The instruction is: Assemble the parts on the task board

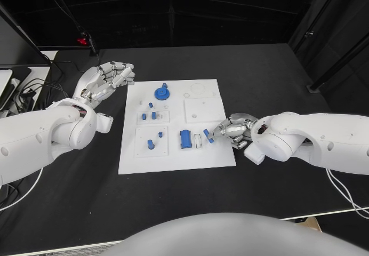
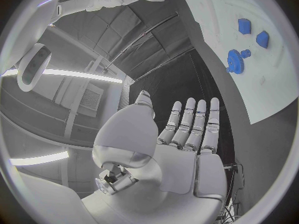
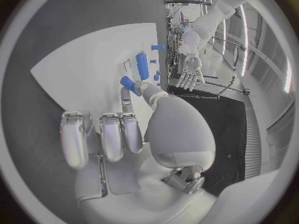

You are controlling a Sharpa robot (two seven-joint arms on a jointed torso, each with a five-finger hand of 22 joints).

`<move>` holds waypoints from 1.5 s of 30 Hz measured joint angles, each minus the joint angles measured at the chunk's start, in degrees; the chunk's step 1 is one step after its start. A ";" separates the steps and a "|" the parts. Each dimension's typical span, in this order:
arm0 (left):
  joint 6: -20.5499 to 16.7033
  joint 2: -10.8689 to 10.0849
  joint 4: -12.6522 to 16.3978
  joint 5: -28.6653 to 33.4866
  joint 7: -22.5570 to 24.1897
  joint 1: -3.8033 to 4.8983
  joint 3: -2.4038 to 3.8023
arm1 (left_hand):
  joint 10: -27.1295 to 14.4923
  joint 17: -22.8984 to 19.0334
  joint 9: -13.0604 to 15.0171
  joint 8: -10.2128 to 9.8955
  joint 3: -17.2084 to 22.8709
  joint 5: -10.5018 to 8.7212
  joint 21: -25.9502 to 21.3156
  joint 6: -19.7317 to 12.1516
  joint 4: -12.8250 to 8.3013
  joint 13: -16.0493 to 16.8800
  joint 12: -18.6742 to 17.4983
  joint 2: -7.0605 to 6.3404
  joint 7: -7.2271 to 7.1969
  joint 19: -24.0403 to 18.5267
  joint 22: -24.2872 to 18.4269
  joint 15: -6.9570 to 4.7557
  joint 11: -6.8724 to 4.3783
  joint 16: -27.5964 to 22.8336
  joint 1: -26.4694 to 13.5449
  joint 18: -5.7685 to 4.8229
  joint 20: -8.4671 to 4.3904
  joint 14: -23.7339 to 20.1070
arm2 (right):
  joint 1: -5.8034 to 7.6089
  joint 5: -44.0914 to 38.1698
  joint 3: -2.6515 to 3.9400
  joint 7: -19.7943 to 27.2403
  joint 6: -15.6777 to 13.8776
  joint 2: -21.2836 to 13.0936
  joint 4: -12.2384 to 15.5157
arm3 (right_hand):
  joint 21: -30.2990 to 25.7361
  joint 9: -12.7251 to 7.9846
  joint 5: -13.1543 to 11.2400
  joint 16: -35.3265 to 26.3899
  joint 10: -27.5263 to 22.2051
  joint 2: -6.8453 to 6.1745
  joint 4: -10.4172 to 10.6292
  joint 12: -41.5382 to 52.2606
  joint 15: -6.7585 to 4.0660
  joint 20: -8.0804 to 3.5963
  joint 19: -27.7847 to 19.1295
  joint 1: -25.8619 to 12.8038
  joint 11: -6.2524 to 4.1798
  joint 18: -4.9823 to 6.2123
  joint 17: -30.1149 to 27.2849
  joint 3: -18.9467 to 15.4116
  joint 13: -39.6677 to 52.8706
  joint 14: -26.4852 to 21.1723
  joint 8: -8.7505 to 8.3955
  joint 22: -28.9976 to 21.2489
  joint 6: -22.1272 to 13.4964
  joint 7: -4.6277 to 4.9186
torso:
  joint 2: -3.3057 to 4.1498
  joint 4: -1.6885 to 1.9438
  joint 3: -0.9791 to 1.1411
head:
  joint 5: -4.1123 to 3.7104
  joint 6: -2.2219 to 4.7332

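Parts (image 1: 187, 138) partly hidden behind right hand (image 1: 234, 130).

A matte black table (image 1: 254, 69) is spread beneath the left hand (image 1: 106, 80) and the right hand (image 1: 234, 129). A tangle of black and white cables (image 1: 31, 88) is seen just outside the left hand, and a slanted black pole (image 1: 83, 38) with a small red light is set beyond it. A thin white cable (image 1: 342, 186) is laid well to the right of the right hand.

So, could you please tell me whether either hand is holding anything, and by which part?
The right hand pinches a small blue part by one end; the left hand holds nothing.
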 measured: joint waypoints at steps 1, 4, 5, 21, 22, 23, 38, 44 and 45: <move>0.00 0.03 -0.01 0.00 -0.01 0.00 0.00 | 0.00 0.00 0.00 0.00 0.00 0.00 0.00 0.00 0.00 0.00 0.00 0.00 0.00 0.00 0.00 0.00 0.00 0.00 0.00 0.00 0.00 0.00 | 0.01 2.18 0.00 0.06 0.32 0.05 -0.13 | 0.00 0.00 0.00 0.00 0.00 0.00 0.18 0.00 0.00 0.00 0.00 0.00 0.00 0.00 0.00 -0.19 0.00 0.00 -0.01 0.00 0.11 -0.09 | 0.00 0.01 0.00 | -0.03 0.00; 0.00 0.08 -0.02 0.00 -0.03 0.00 0.00 | 0.00 0.00 0.00 0.00 0.00 0.00 0.00 0.00 0.00 0.00 0.00 0.00 0.00 0.00 0.00 0.00 0.00 0.00 0.00 0.00 0.00 0.00 | 0.03 5.89 0.00 0.08 0.84 0.14 -0.34 | 0.00 0.01 0.23 0.00 0.00 0.02 0.36 0.00 0.00 0.00 0.00 -0.02 0.00 0.00 0.00 -0.37 0.00 0.00 -0.31 0.00 0.37 0.02 | 0.00 0.03 -0.01 | -0.08 0.00; 0.00 0.09 -0.03 0.00 -0.04 0.00 0.00 | 0.00 0.00 0.00 0.00 0.00 0.00 0.00 0.00 0.00 0.00 0.00 0.00 0.00 0.00 0.00 0.00 0.00 0.00 0.00 0.00 0.00 0.00 | 0.03 7.19 0.00 0.08 1.01 0.18 -0.42 | 0.00 0.01 0.23 0.00 0.00 0.12 0.37 0.00 0.00 0.00 0.00 -0.12 0.00 0.00 0.00 -0.38 0.00 0.00 -0.36 0.00 0.37 0.02 | 0.00 0.04 -0.01 | -0.10 0.00; 0.01 0.18 -0.06 0.00 -0.17 -0.01 0.00 | 0.00 0.00 0.00 0.00 0.00 0.00 0.00 0.00 0.00 0.00 0.00 0.00 0.00 0.00 0.00 0.00 0.00 0.00 0.00 0.00 0.00 0.00 | 0.05 19.59 -0.02 -1.35 1.94 1.52 -1.52 | 0.00 -0.02 0.22 0.00 0.00 0.54 0.37 0.00 0.00 0.00 0.00 -0.55 0.00 0.00 0.00 -0.70 0.00 0.00 -0.58 0.00 0.37 0.03 | 0.00 0.04 0.01 | -0.04 0.00; 0.01 0.18 -0.06 0.00 -0.18 -0.01 0.00 | 0.00 0.00 0.00 0.00 0.00 0.00 0.00 0.00 0.00 0.00 0.00 0.00 0.00 0.00 0.00 0.00 0.00 0.00 0.00 0.00 0.00 0.00 | 0.05 19.82 -0.02 -1.41 1.89 1.56 -1.54 | 0.00 -0.04 0.22 0.00 0.00 0.54 0.37 0.00 0.00 0.00 0.00 -0.55 0.00 0.00 0.00 -0.70 0.00 0.00 -0.60 0.00 0.36 0.03 | 0.00 0.04 0.01 | -0.02 0.00; 0.01 0.18 -0.05 0.00 -0.18 -0.01 0.00 | 0.00 0.00 0.00 0.00 0.00 0.00 0.00 0.00 0.00 0.00 0.00 0.00 0.00 0.00 0.00 0.00 0.00 0.00 0.00 0.00 0.00 0.00 | 0.05 20.03 -0.02 -1.46 1.84 1.60 -1.56 | 0.00 -0.05 0.22 0.00 0.00 0.54 0.37 0.00 0.00 0.00 0.00 -0.55 0.00 0.00 0.00 -0.69 0.00 0.00 -0.60 0.00 0.36 0.03 | 0.00 0.04 0.01 | -0.01 0.00; 0.01 0.22 -0.04 0.00 -0.23 -0.01 0.00 | 0.00 -0.24 0.00 0.22 -0.24 0.00 0.00 0.00 -0.25 0.00 0.31 0.00 0.00 0.00 -0.06 0.00 0.00 0.23 0.00 0.00 0.00 0.00 | 0.05 20.67 -0.02 -2.34 0.15 2.56 -1.13 | 0.00 -0.01 0.44 0.00 0.00 0.53 0.51 0.00 0.00 0.00 0.00 -0.54 0.00 0.00 0.00 -0.84 0.00 0.00 -0.71 0.00 0.35 0.04 | 0.01 0.03 0.03 | 0.05 0.00; 0.01 0.22 -0.02 0.00 -0.25 -0.01 0.00 | 0.00 -0.24 0.00 0.22 -0.25 0.00 0.00 0.00 -0.25 0.00 0.30 0.00 0.00 0.00 -0.06 0.00 0.00 0.24 0.00 0.00 0.00 0.00 | 0.05 19.92 -0.02 -2.78 -0.85 2.90 -0.99 | 0.00 -0.03 0.44 0.00 0.00 0.52 0.52 0.00 0.00 0.00 0.00 -0.54 0.00 0.00 0.00 -0.84 0.00 0.00 -0.77 0.00 0.34 0.05 | 0.01 0.03 0.03 | 0.11 0.00; 0.01 0.22 -0.01 0.00 -0.25 -0.01 0.00 | 0.00 -0.24 0.00 0.22 -0.25 0.00 0.00 0.00 -0.24 0.00 0.30 0.00 0.00 0.00 -0.06 0.00 0.00 0.24 0.00 0.00 0.00 0.00 | 0.05 19.75 -0.02 -2.87 -1.01 2.92 -0.95 | 0.00 -0.03 0.44 0.00 0.00 0.52 0.52 0.00 0.00 0.00 0.00 -0.54 0.00 0.00 0.00 -0.84 0.00 0.00 -0.84 0.00 0.34 0.05 | 0.01 0.02 0.03 | 0.13 0.00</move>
